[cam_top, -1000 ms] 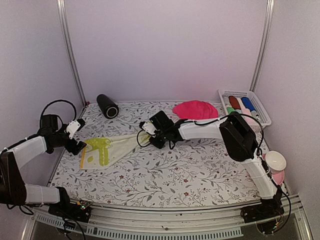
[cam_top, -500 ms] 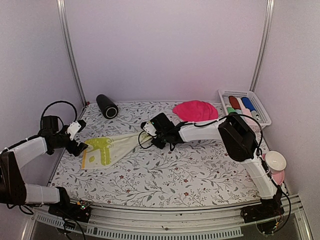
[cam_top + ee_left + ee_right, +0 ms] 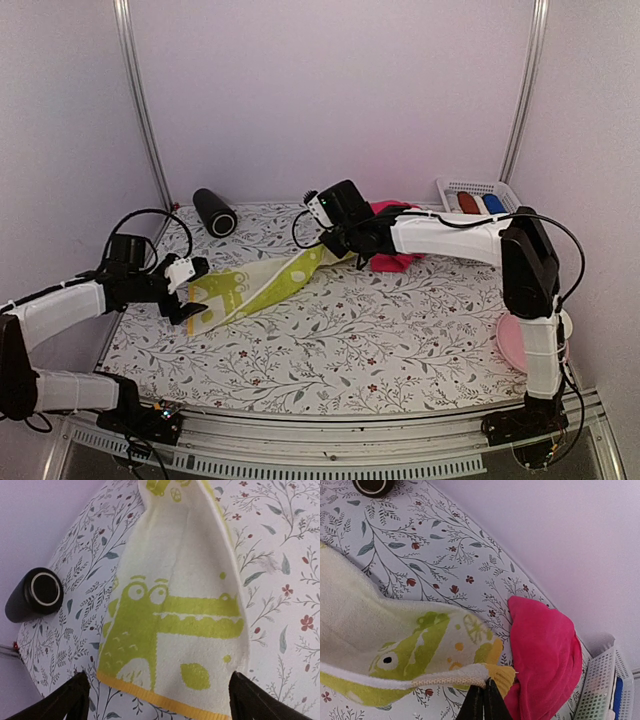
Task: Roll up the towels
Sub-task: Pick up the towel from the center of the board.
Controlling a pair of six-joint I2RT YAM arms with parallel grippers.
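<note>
One towel [image 3: 262, 285], long axis near-left to far-right, corner pinched in right hand [image 3: 337, 248]; left hand [image 3: 197, 290] spread.

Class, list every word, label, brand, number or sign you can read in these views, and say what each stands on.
No readable text in any view.
Pale yellow cloth towel with green crocodile print: pictures only, no letters.
Black cylinder: its ringed end shows no marking.
White plastic mesh basket: nothing legible on it; any label is too small to tell.
</note>
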